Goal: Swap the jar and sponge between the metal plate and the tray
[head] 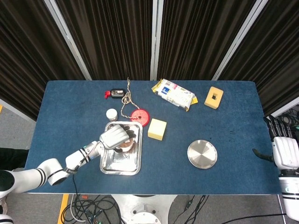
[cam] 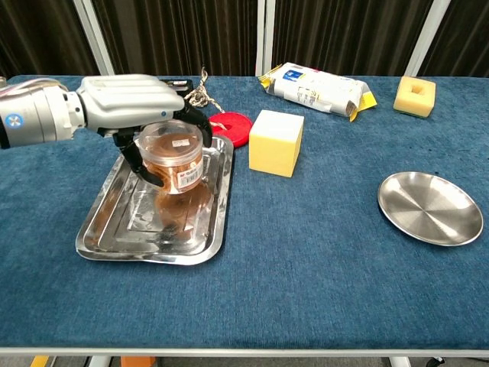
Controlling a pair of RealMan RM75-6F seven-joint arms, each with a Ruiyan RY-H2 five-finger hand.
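Jar (cam: 174,162) gripped by left hand (cam: 131,101) above tray (cam: 114,233).

We can't read any text here. The jar (cam: 171,163), held by the left hand (cam: 128,103) over the tray (cam: 98,238), has a white label w/ print too small to make out. The snack packet (cam: 319,88) at 12 o'clock shows blue-and-white print, also illegible.

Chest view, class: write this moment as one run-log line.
left hand: holds jar over tray | sponge: on table beside tray | metal plate: empty | right hand: idle at table edge
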